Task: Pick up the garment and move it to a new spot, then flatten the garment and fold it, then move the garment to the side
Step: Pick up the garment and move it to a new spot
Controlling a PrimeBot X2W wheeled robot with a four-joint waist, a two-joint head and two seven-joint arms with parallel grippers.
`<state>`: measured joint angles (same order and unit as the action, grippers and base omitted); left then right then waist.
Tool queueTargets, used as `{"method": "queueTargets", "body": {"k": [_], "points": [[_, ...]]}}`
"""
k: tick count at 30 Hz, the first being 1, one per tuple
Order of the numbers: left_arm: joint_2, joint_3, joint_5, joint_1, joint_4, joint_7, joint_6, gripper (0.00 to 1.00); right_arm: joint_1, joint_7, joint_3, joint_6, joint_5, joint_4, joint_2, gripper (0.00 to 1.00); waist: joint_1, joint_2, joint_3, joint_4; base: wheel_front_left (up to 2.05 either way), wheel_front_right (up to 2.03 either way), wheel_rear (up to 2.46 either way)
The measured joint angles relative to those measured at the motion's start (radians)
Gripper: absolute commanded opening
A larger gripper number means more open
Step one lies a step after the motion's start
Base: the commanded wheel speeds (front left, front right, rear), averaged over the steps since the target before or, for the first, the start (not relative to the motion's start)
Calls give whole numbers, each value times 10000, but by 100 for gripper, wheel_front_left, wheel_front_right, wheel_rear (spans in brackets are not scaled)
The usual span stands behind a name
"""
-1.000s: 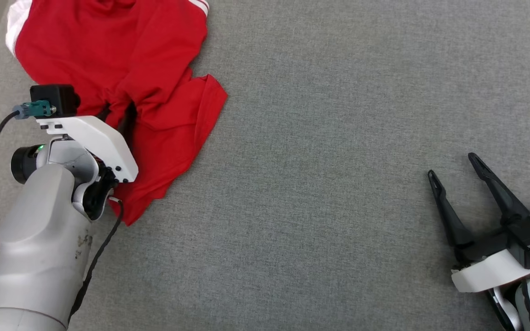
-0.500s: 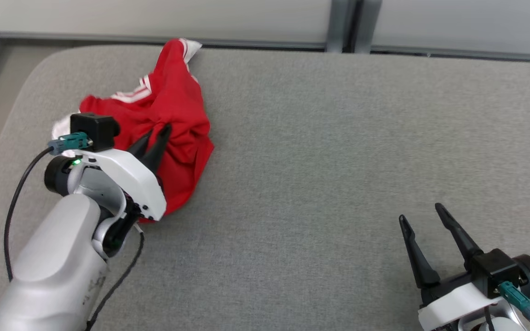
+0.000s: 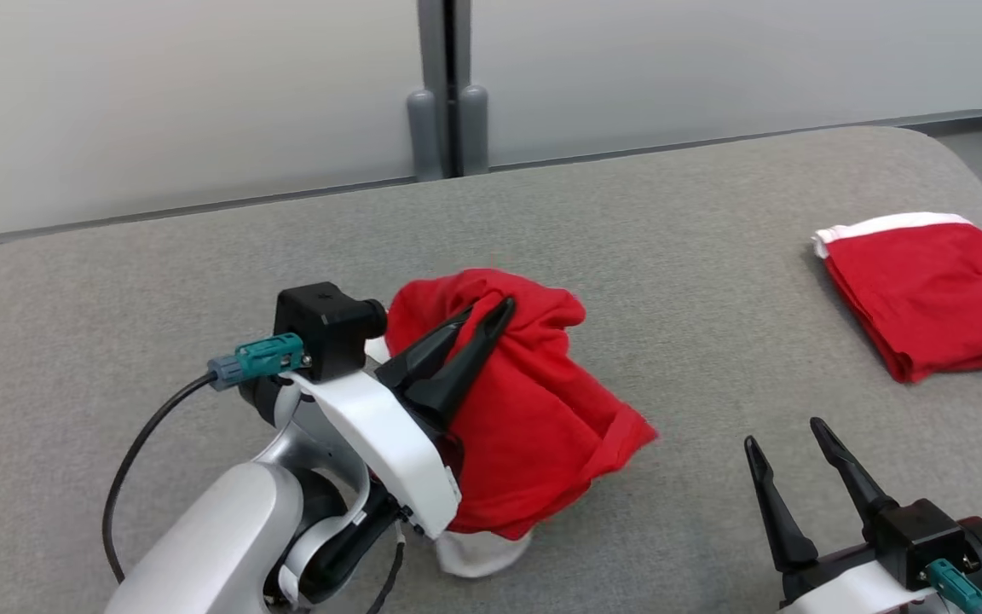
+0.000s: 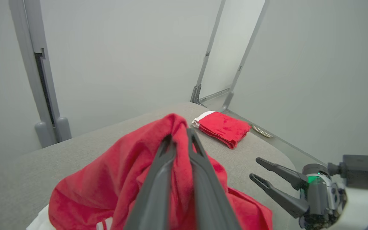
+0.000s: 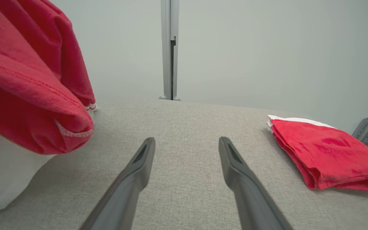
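Red garment [image 3: 542,418] bunched, pinched at its top fold by left gripper [image 3: 488,309], jaws nearly closed on cloth. Long axis runs from the tips down past the wrist, white hem lowest (maybe touching the grey pad [image 3: 158,281], hard to tell). A second ago it lay spread on the pad. Right gripper [image 3: 783,432] wide, empty; folded red piece [image 3: 926,290] ahead-right of its tips.

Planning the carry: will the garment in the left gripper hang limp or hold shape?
Probably limp: the garment droops in folds from the left gripper. Likely light, since a small pinch holds it. Its hem may drag on the table.
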<state>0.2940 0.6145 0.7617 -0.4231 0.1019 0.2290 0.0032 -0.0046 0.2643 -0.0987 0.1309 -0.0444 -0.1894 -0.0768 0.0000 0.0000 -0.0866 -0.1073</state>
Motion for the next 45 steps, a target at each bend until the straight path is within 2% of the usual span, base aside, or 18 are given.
{"method": "queueTargets", "body": {"k": [4, 7, 11, 14, 16, 17, 18, 19, 20, 22, 26, 31, 37, 41, 45], "points": [[-144, 84, 58, 98, 717, 96, 174, 0, 72, 0, 65, 0, -2, 59, 29, 100, 0, 0, 7, -489, 0, 0, 0], [-198, 75, 63, 101, 414, 142, 332, 0, 82, 0, 96, 0, 0, 71, 44, 100, 0, 0, -154, -584, 0, 0, 0], [-280, 169, -46, 210, -1292, -121, 385, 0, -18, -2, 29, 0, -6, 52, 107, 100, 0, 0, -398, -603, 0, 0, 0], [-702, 347, -84, 306, -3175, -702, 140, 0, -105, 0, -31, 0, -13, -2, 130, 100, 0, 0, -535, -563, 0, 0, 0], [-989, 462, -178, 303, -4416, -1254, -176, 0, -149, -2, -102, 0, -13, -90, 157, 100, 0, 0, -593, -549, 0, 0, 0], [-1103, 556, -257, 296, -4953, -1505, -247, 11, -184, 0, -132, 0, -12, -115, 167, 100, 0, 0, -603, -556, 0, 0, 0], [-1172, 665, -462, 290, -5419, -1848, -359, 35, -221, -2, -165, 0, -12, -138, 169, 100, -1, 0, -594, -566, 0, 0, 0], [-1313, 660, -502, 284, -5804, -2173, -393, 71, -238, 0, -169, 0, -12, -161, 169, 100, 0, 0, -570, -569, 0, 0, 0], [-1429, 685, -533, 263, -6092, -2464, -460, 100, -239, 0, -142, 0, -13, -173, 174, 100, 0, 0, -540, -556, 0, 0, 0], [-1630, 704, -771, 237, -6426, -3221, -456, 100, -221, -2, -59, 0, -6, -180, 157, 100, 0, 0, -451, -491, 0, 0, 0], [-1726, 165, -938, 439, -6332, -4654, 10, 100, -59, 0, 92, 0, 56, -121, 73, 100, 0, 0, -139, -353, 0, 0, 0], [-1532, -899, -1469, 2227, -4750, -4895, 677, 100, 346, 0, 545, 0, 119, 150, -17, 100, 1, 0, 398, -99, 0, 0, 0], [-1254, -2232, -2801, 4541, -3229, -4924, 1137, 100, 751, 0, 938, 0, 207, 341, -81, 100, 0, 0, 826, 443, 0, 0, 0], [-1476, -3359, -3547, 5576, -2464, -4926, 1149, 100, 1111, 0, 1337, 0, 280, 362, -35, 100, 0, 0, 1079, 765, 0, 0, 0], [-1726, -4247, -4243, 6327, -2050, -4932, 700, 100, 1391, -2, 1714, 0, 290, 297, 130, 100, 0, 0, 1263, 1011, 0, 0, 0]]}}
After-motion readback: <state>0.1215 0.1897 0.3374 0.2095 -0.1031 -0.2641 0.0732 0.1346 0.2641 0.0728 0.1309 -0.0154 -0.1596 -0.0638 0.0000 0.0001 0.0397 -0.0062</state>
